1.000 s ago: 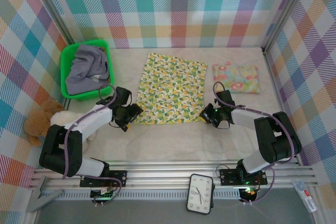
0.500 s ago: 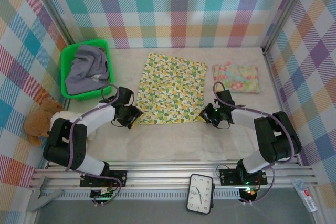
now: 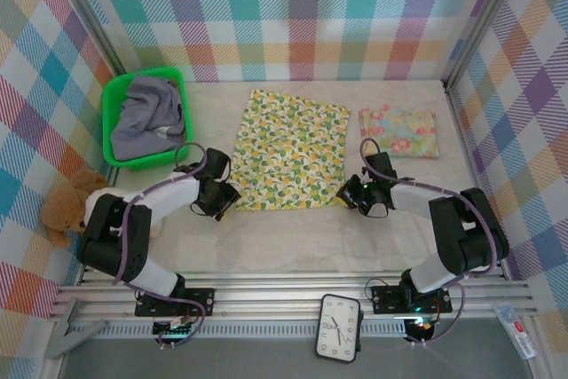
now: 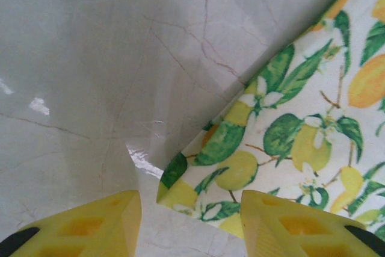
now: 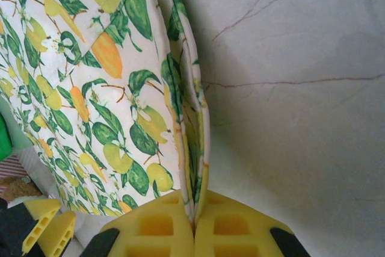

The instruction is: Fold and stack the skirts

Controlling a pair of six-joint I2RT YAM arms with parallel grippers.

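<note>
One pastel skirt [image 3: 398, 132] lies folded. The lemon-print skirt [image 3: 288, 150] lies flat, with the right gripper [image 5: 194, 209] clenched on its edge and the left gripper [image 4: 189, 209] holding its jaws apart around a corner. The grey skirt [image 3: 146, 117] waits.

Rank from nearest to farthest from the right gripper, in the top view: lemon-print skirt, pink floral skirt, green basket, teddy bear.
1. lemon-print skirt: its near right corner is pinched in the fingers of the right gripper.
2. pink floral skirt: folded, farther back, to the right.
3. green basket: back left.
4. teddy bear: left edge, farthest.
</note>
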